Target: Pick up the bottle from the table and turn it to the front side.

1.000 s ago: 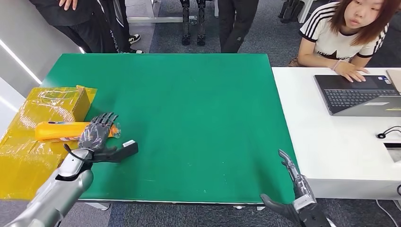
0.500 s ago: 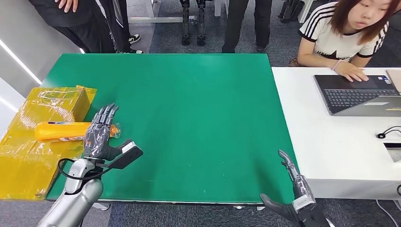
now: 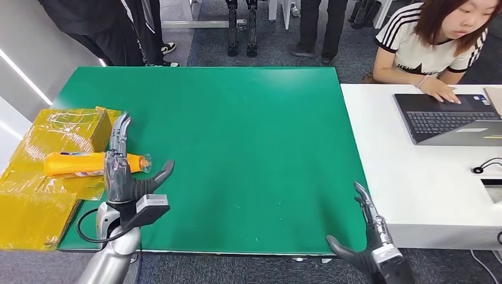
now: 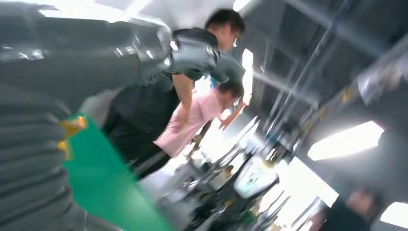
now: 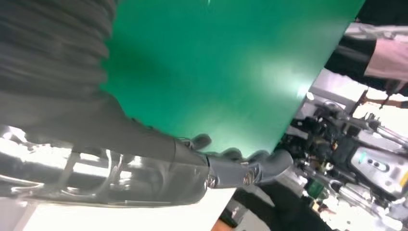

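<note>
1. My right hand (image 3: 370,234): at the near right corner of the green table (image 3: 248,148), fingers apart, holding nothing.
2. My left hand (image 3: 121,165): raised at the table's near left edge, fingers straight and spread, thumb out to the side, holding nothing. It stands in front of the bottle's capped end; whether it touches the bottle I cannot tell.
3. Orange bottle (image 3: 74,164): lying on its side at the table's left edge, partly on the yellow wrapped boxes (image 3: 35,195), cap end toward the table's middle.
4. Task standing: the bottle is down and ungripped. Whether the label side facing up is its front I cannot judge, so this fits either a bottle awaiting pickup or one set back down.
5. White desk (image 3: 408,177) beyond, with a laptop (image 3: 450,118) and a seated person (image 3: 438,41).
</note>
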